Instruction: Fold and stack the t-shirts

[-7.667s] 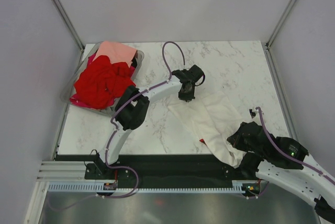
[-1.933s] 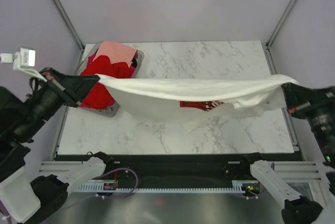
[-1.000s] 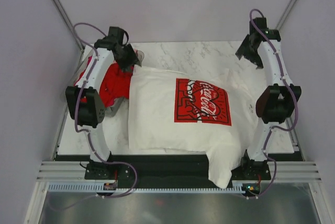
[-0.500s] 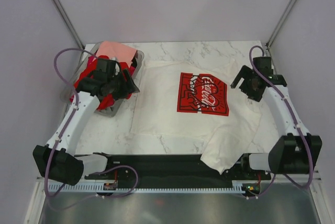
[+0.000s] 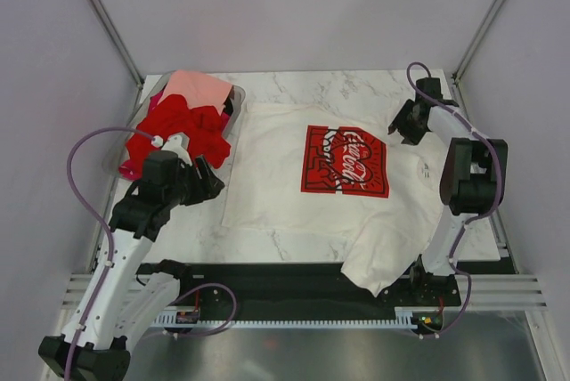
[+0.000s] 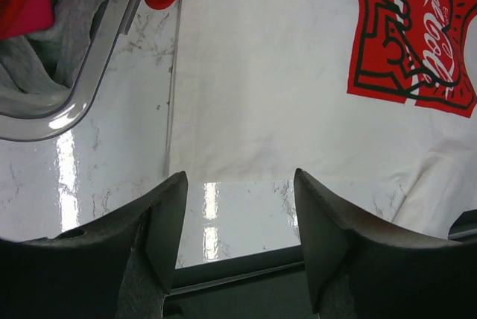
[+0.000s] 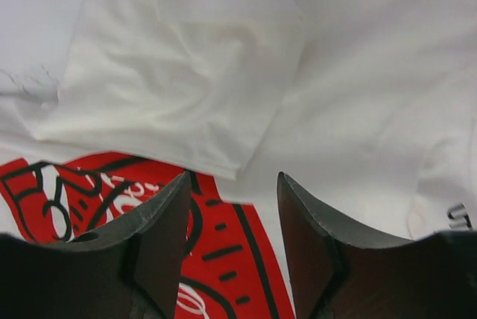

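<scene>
Now: white tee [image 5: 285,185] lies spread on the table [image 5: 356,87], red print up, one corner draped over the near edge. Left gripper [image 6: 238,177] hovers over its near-left corner, jaws apart, empty. Right gripper [image 7: 233,179] hangs above its far-right part — jaws apart, empty. Red tees [image 5: 178,136] sit heaped in the bin [image 5: 235,118].

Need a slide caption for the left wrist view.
Open left claw over edge of cream Coca-Cola tee, beside clear bin.
</scene>
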### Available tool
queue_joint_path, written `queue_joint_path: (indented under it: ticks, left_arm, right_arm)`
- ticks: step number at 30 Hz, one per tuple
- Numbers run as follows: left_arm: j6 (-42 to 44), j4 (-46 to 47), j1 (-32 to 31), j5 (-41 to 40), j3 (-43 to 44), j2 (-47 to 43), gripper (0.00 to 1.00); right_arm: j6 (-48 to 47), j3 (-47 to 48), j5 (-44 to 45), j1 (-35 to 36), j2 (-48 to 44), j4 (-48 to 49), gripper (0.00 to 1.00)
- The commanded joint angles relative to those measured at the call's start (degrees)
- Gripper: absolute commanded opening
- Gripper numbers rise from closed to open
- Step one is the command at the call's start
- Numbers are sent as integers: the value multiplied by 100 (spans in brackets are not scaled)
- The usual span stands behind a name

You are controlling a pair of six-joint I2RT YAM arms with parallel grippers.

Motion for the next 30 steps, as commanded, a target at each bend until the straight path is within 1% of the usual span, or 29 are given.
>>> queue_joint_path:
  ticks: [1, 6, 13, 16, 17, 19, 20, 22, 23, 24, 26, 28, 29, 30]
  left_arm:
    - [380, 441, -26, -218, -166, -236, 67]
    - [424, 503, -79, -43, -202, -281, 66]
    - [442, 555, -88, 80, -219, -219, 66]
    - [442, 555, -88, 80, -228, -202, 66]
    - [442, 556, -88, 80, -219, -210, 66]
    - [442, 564, -88, 72, -228, -201, 66]
    - [442, 564, -88, 72, -237, -193, 66]
    - [442, 564, -88, 63, -228, -158, 66]
    - [442, 564, -88, 80, -228, -158, 66]
    - [442, 564, -88, 80, -228, -149, 65]
    - [442, 564, -88, 80, -228, -140, 65]
    - [442, 564, -88, 80, -237, -140, 65]
    - [442, 564, -88, 80, -237, -140, 65]
    - [442, 564, -88, 80, -228, -140, 65]
  right_arm:
    - [49, 483, -147, 10, 648, 263, 57]
    - [-3, 799, -94, 27, 1096, 395, 56]
    - [-118, 1019, 47, 27, 1370, 395, 57]
    - [-136, 993, 47, 27, 1431, 404, 54]
    - [-136, 950, 38, 27, 1449, 404, 50]
    - [-162, 906, 29, 27, 1432, 430, 47]
    - [-179, 862, 20, 27, 1423, 430, 38]
    - [-188, 818, 12, 27, 1388, 439, 28]
    - [-197, 783, 12, 27, 1353, 456, 20]
    - [-197, 765, 3, 27, 1326, 456, 18]
    - [-206, 730, 20, 19, 1247, 456, 21]
    - [-232, 712, 55, 19, 1133, 448, 28]
    - [-241, 703, 56, 10, 1002, 448, 35]
    - [-302, 712, 56, 10, 957, 456, 36]
